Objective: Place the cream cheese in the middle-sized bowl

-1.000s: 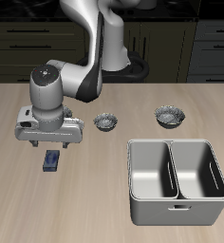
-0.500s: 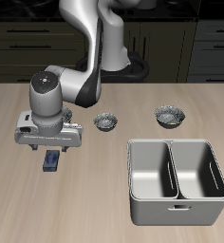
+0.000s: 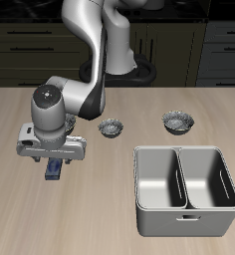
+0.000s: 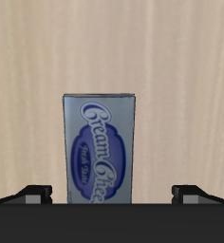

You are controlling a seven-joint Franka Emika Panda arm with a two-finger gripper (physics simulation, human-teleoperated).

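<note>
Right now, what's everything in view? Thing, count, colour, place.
cream cheese: 1, dark-blue box with a lighter label, flat on the table right under the gripper, between its fingers.
speckled bowls: 3 in view, grey with dark interiors, mid-table behind the basin; one partly hidden behind the arm, one close beside it, the other farther from it. Which is middle-sized I cannot tell from here.
basin: 1, grey metal, two compartments, near the table's front edge.
table: 1, light wood.
cabinets: dark, behind the table.
gripper: 1, grey-white body with dark fingers, low over the cream cheese, jaws open and straddling it, not yet closed.
</note>
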